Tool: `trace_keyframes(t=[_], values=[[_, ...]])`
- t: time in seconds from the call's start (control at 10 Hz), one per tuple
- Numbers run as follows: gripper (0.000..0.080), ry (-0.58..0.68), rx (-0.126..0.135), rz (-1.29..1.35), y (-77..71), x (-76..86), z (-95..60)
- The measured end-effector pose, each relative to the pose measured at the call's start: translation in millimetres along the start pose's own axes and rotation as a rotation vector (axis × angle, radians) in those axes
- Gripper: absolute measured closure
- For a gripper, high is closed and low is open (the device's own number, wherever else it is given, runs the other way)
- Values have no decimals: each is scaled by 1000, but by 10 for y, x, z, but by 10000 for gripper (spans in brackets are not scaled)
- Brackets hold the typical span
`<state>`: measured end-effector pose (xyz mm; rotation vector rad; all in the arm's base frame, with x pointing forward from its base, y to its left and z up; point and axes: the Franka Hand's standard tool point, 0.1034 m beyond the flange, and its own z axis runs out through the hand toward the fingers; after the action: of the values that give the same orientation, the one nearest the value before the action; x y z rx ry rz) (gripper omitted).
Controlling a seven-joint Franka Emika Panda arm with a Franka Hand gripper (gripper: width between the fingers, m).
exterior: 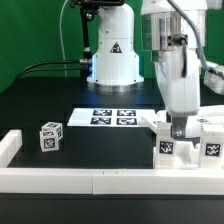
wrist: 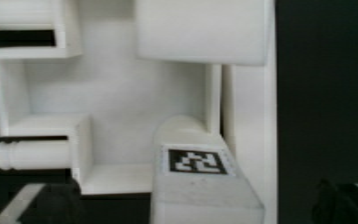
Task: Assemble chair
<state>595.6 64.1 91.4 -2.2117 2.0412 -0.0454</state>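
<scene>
A cluster of white chair parts (exterior: 190, 145) with marker tags stands at the exterior view's right, against the front wall. My gripper (exterior: 180, 128) is lowered straight into this cluster. In the wrist view the white parts (wrist: 140, 80) fill the frame, and a tagged white post (wrist: 197, 165) stands between my dark fingers (wrist: 37, 205). My gripper (wrist: 194, 212) is open, with a gap on each side of the post. A round peg end (wrist: 16, 155) sticks out of one part. Two small loose tagged white blocks lie together at the exterior view's left.
A low white wall (exterior: 100, 181) runs along the table's front and turns up at the left corner (exterior: 10, 148). The marker board (exterior: 115, 117) lies flat mid-table. The robot base (exterior: 113, 55) stands behind it, with cables at the back.
</scene>
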Motion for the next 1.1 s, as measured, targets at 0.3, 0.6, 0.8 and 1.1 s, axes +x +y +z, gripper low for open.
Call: trace_keyframes(t=[0.3,0.6,0.8,1.1], values=[[151,30,-22,-287,127,-100,-2],[151,56,5,-695,155,-158,-58],[151,96,31,-1004,333,-145,-15],[151,137,42,-1160,333,-23,5]])
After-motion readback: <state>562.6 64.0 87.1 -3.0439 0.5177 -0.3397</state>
